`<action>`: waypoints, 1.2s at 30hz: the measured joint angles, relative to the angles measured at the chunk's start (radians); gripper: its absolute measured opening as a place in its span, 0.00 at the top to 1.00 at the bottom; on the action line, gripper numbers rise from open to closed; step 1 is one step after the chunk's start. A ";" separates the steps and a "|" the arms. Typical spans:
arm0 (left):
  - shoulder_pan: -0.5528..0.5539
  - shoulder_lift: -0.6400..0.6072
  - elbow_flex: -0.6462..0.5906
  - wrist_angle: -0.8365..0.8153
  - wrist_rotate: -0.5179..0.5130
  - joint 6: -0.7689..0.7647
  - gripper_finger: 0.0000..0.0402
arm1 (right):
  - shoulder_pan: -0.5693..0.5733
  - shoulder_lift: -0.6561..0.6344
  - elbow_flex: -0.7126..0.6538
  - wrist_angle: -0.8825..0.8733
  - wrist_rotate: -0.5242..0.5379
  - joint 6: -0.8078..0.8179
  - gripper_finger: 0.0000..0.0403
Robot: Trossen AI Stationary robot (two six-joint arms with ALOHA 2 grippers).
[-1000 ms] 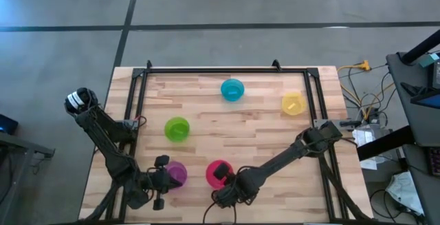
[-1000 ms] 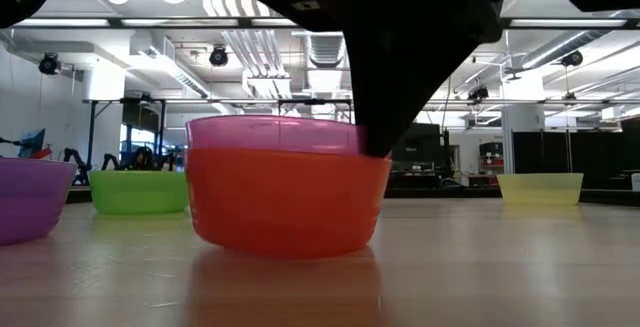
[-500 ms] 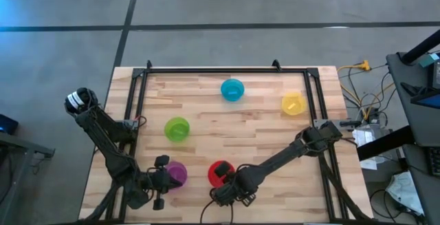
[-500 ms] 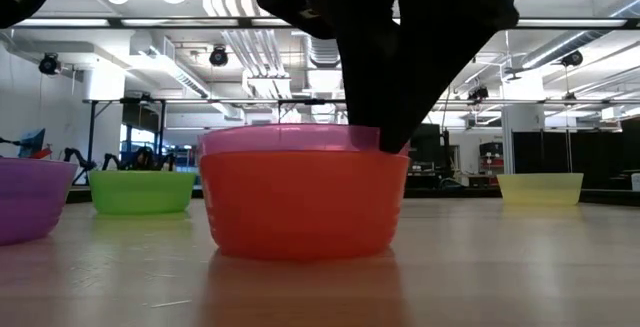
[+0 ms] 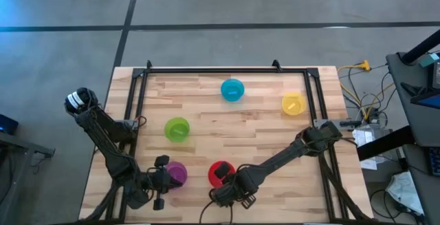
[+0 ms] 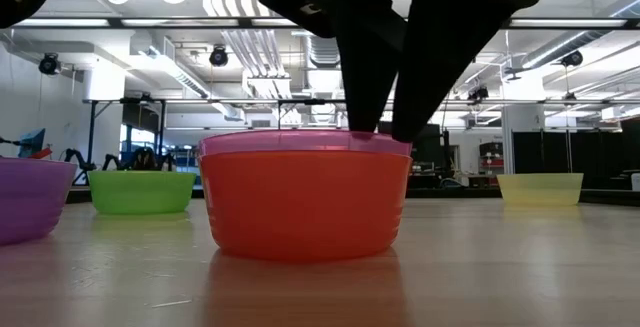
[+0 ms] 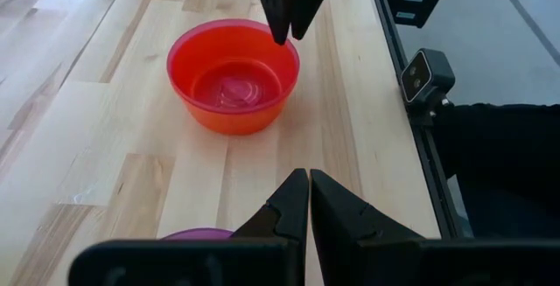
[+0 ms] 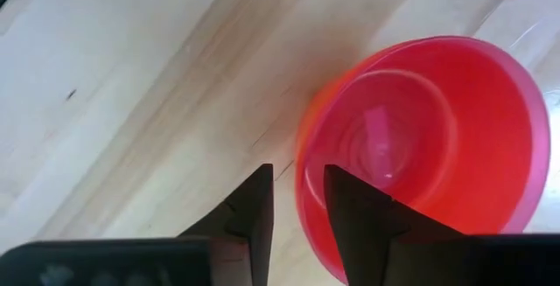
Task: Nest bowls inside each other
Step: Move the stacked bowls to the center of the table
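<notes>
The right tool (image 5: 221,175) stood over the near edge of the desk (image 5: 261,125), its two fingers (image 8: 254,200) parted by a narrow gap and straddling the rim of the pink bowl (image 6: 300,139), which sat nested inside the orange bowl (image 6: 305,202). One finger was outside the wall and the other inside; whether either pad touched the plastic could not be told, though the gap looked wider than the wall.

The pair rested flat on the desk, the pink rim showing just above the orange one. The purple bowl (image 5: 176,173) lay close beside them, toward the near-left corner, with the left tool (image 7: 306,200) pressed shut on nothing well above its near side. The green bowl (image 5: 177,129) sat left of the middle, the blue bowl (image 5: 232,89) near the far edge, and the yellow bowl (image 5: 293,104) toward the far-right corner, all well apart from each other.

The main risk appeared to be in pulling away. If the right tool rose with a finger dragging on the thin rim, it could lift or tip the pink bowl out of the orange one, or slide the light pair across the smooth wood. A sideways exit could push the pair into the purple bowl. With both arms crowded along the near edge, a reach by the left for the purple bowl while the right was low could bring them together.
</notes>
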 joint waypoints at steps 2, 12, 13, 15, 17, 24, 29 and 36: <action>0.000 0.000 0.000 0.000 0.000 0.000 1.00 | 0.000 0.000 -0.007 0.004 0.000 0.000 0.77; 0.000 0.001 0.000 0.001 0.000 -0.003 1.00 | -0.002 0.001 -0.056 0.042 0.001 0.000 0.86; 0.000 0.001 0.000 0.001 0.000 -0.003 1.00 | -0.003 0.001 -0.059 0.043 0.001 0.000 0.87; 0.000 0.001 0.000 0.002 0.000 -0.003 1.00 | -0.007 0.001 -0.064 0.046 0.004 0.000 0.89; 0.000 0.001 0.000 0.002 0.000 -0.004 1.00 | -0.012 0.002 -0.066 0.045 0.005 0.000 0.91; 0.000 0.002 0.000 0.006 0.000 -0.004 1.00 | -0.044 0.002 -0.067 0.032 0.005 0.000 0.94; 0.000 0.002 0.000 0.006 0.000 -0.007 1.00 | -0.092 0.002 -0.075 -0.007 0.005 0.001 0.95; 0.000 0.002 0.000 0.005 0.000 -0.008 1.00 | -0.169 0.002 -0.141 -0.035 0.007 0.014 0.95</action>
